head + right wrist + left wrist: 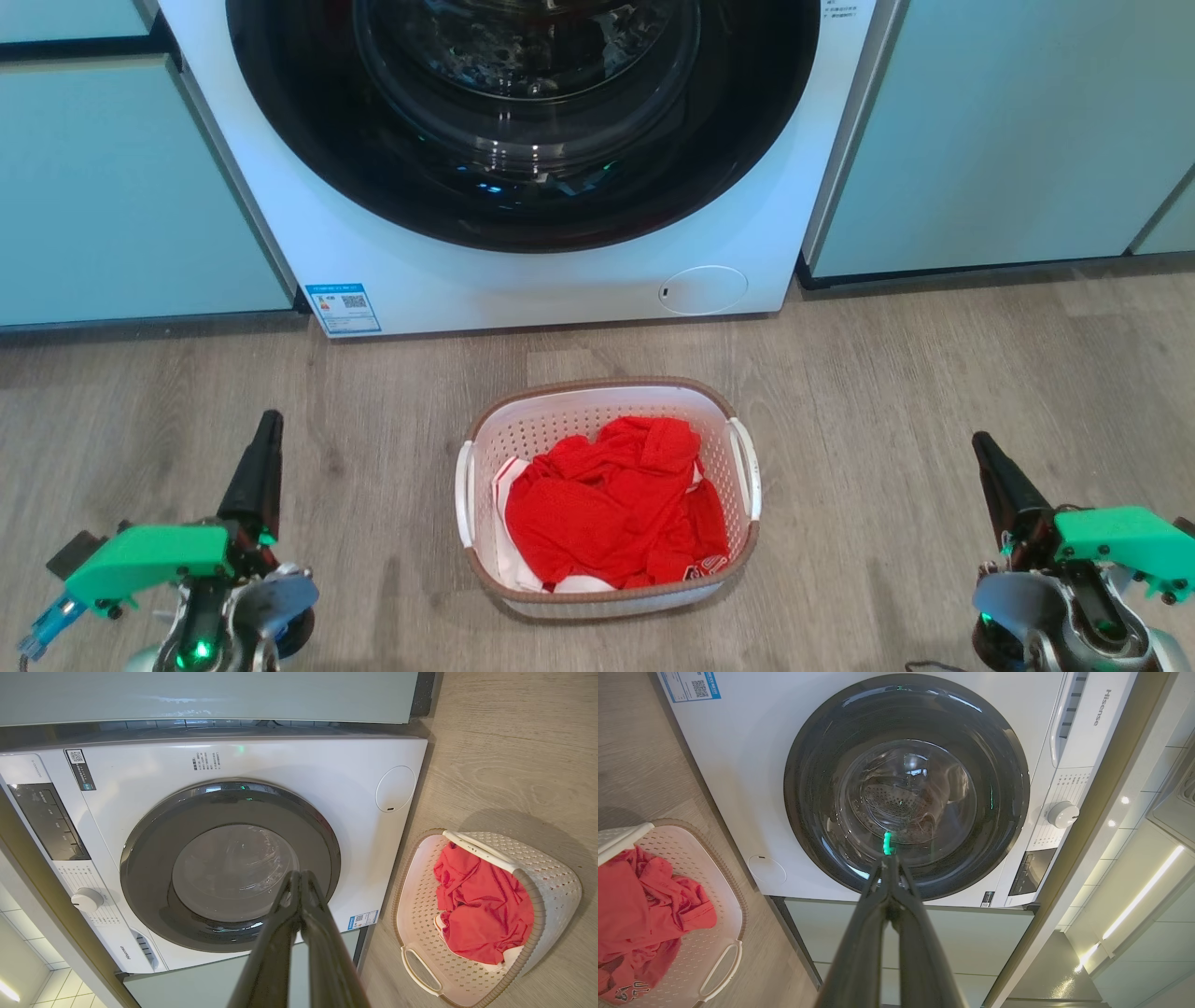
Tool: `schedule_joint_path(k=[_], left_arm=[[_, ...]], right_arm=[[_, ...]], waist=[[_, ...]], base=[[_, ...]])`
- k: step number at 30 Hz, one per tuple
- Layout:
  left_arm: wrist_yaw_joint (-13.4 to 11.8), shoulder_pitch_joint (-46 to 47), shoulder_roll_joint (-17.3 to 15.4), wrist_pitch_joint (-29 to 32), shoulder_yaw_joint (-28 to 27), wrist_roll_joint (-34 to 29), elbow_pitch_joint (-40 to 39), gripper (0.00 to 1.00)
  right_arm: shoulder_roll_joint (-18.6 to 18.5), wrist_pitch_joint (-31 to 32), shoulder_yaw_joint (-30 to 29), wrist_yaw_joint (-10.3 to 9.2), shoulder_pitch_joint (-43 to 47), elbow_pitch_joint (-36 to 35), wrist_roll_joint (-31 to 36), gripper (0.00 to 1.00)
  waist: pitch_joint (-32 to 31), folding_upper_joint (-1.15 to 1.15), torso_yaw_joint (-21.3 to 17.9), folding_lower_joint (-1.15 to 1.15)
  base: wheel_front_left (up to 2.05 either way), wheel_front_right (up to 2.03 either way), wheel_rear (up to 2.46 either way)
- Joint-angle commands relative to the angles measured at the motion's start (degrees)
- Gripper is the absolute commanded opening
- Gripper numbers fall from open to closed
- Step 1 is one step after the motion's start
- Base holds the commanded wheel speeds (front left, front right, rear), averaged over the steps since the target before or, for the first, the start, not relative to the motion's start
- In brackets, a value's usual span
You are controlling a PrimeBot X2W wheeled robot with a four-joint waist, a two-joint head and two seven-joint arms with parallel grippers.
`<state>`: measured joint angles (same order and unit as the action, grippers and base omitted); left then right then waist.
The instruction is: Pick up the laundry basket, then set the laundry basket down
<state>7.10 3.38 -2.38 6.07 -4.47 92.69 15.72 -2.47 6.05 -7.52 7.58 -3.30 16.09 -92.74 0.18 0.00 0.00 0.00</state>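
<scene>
I judge the pick-up not yet begun: the laundry basket point(560, 425) sits on the floor point(915, 373) between my left hand point(270, 422) and right hand point(981, 442), well apart from each, both pressed together, so next I must spread them and reach inward to its handles point(747, 467).

Ends in long, glossy black, tapering fingers point(254, 481) on the left gripper point(269, 422) and the right gripper point(980, 442). Carries a bright green angular plastic bracket point(145, 558) behind each, studded with small dark screws. Adds rounded silver-grey wrist housing point(1013, 593), a small green light point(198, 649), a blue plug point(45, 627) at left.
</scene>
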Motion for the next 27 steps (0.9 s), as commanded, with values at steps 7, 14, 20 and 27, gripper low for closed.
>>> schedule_joint_path(k=[7, 14, 20, 27], left_arm=[[0.39, 2.81, -0.5, 0.41, -2.05, -0.52, -1.68, 0.0], [-0.05, -0.3, 0.1, -0.07, 0.16, -0.01, 1.2, 1.0], [-0.04, -0.99, 0.19, -0.92, 0.5, -0.52, 1.59, 1.0], [-0.01, -1.04, 0.15, -2.09, 0.79, -1.89, 0.7, 1.0]], right_arm=[[-0.41, 0.44, 1.0, -0.09, -2.88, -2.07, 0.58, 0.0], [0.15, -0.11, 0.18, 0.0, 0.35, 1.17, -0.03, 1.0], [0.28, -0.97, 1.07, 0.0, 0.68, 1.95, 0.17, 1.0], [0.24, -2.14, 1.7, -0.01, 0.45, 1.79, 1.61, 1.0]], waist=[[0.0, 0.0, 0.0, 0.0], [0.0, 0.0, 0.0, 0.0], [0.02, 0.0, -0.01, 0.0], [0.04, 0.0, -0.02, 0.0]], base=[[0.0, 0.0, 0.0], [0.0, 0.0, 0.0], [0.0, 0.0, 0.0], [0.0, 0.0, 0.0]])
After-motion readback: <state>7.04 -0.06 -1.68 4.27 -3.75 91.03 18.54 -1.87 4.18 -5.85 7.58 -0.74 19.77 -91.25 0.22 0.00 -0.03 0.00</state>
